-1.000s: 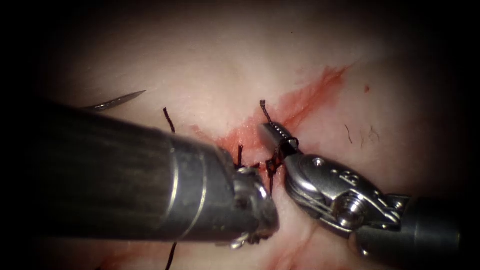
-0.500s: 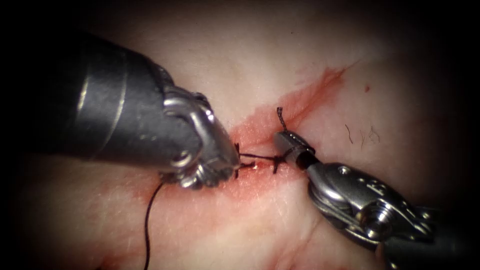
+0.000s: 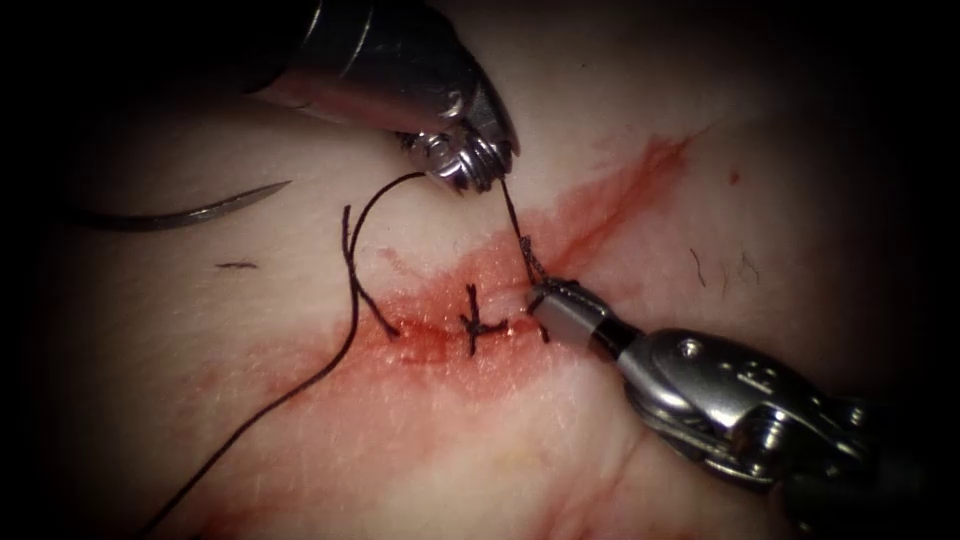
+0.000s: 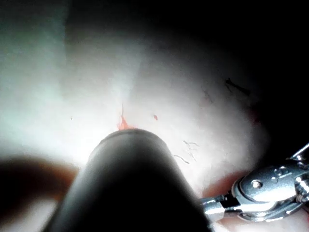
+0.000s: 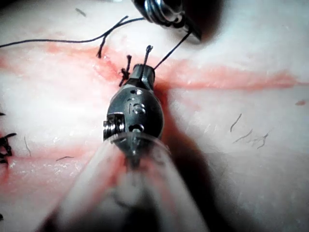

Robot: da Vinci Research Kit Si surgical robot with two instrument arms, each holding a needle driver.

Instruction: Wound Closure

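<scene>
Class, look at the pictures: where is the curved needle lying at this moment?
In the endoscope view the needle lies free on the tissue, far left of the cut, held by neither tool and not in the tissue.

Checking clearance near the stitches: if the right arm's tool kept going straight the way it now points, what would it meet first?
Probably the dark knotted stitch on the red-stained cut, just ahead of the right tool, whose jaws hold the dark thread. Depth is unclear.

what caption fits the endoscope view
Both tools, left and right, hold thread over the knotted cut; needle lies free at left.
</scene>
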